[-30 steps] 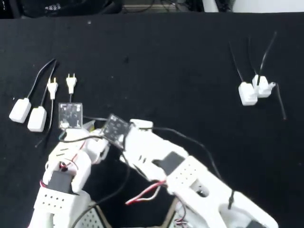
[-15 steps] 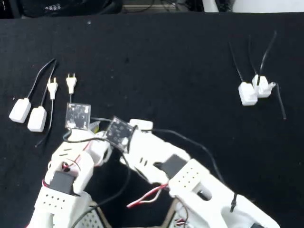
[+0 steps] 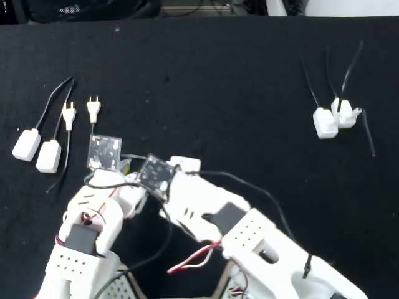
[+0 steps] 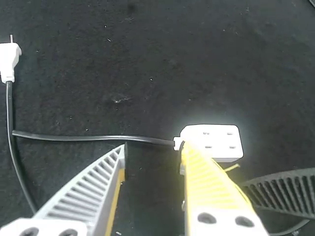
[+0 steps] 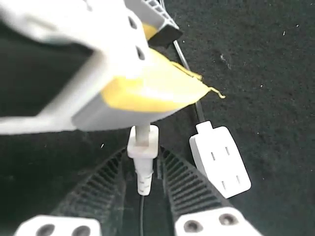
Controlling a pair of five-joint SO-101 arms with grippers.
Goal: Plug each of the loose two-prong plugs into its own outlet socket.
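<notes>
Nearest, at the right gripper (image 5: pixel 142 156): a narrow grip, ribbed black fingers (image 5: pixel 179 184) pressed to both sides of a white held plug (image 5: pixel 142 146), its thin cord trailing back between them toward the wrist. Prong end of that plug hidden under the yellow-taped finger (image 5: pixel 152 93) of the left gripper (image 4: pixel 152 147), just beyond. Right beside the held plug, flat on the black table (image 3: pixel 218 75), a white near socket (image 5: pixel 220 160), slotted face up, with a black socket cord (image 4: pixel 88 138) leaving one end. Jaws of the left gripper wide apart with nothing clamped, the socket cord crossing the gap between grey finger (image 4: pixel 93 189) and yellow-taped finger. Taped fingertip at the corded end of the near socket, touching or just short of it, hard to tell which. From above, both arms meeting low on the left half of the table, wrists almost side by side. Farther out on the left arm's side, two spare sockets (image 3: pixel 26 144) (image 3: pixel 48 156) lying next to each other, each with a black cord. Just beyond them, two loose plugs (image 3: pixel 68 115) (image 3: pixel 93 109), prongs pointing away from the arms, apart from any socket. Well apart, toward the table's far right, a far socket (image 3: pixel 324 123) touching a small white piece (image 3: pixel 344 112), thin black cords fanning away from both; whether mated, impossible to tell.
</notes>
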